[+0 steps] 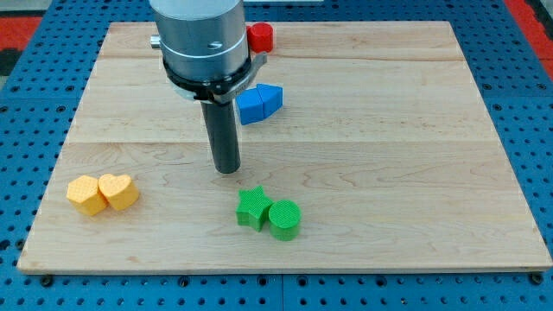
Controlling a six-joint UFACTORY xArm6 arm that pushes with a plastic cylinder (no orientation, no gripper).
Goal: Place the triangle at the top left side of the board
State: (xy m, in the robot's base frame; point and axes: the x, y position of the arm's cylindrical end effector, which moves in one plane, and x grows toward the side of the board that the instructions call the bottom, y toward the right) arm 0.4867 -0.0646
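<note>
A pale wooden board (363,104) with visible plank seams lies on a blue pegboard table (536,104). The arm's grey cylindrical housing (200,39) hangs over the board's upper middle, and its straight dark rod ends at my tip (227,170), near the board's centre. The arm has no fingers or jaws to open or close; the rod holds nothing and touches no block. The task's thing, a blue triangular plastic block (258,103), lies just to the view's upper right of the rod, near it but apart. It is compact and touches a blue cube on its left, with the pointed end toward the view's right. It looks light, rigid and smooth, so it would likely slide easily and may spin if pushed off-centre; a push on its right-hand faces, aimed toward the view's top left, seems best. A red block (259,37), shape unclear, sits at the top edge. A yellow hexagonal block (85,194) touches a yellow heart-shaped block (118,191) at the lower left. A green star-shaped block (253,207) touches a green cylindrical block (284,218) at the bottom centre.
</note>
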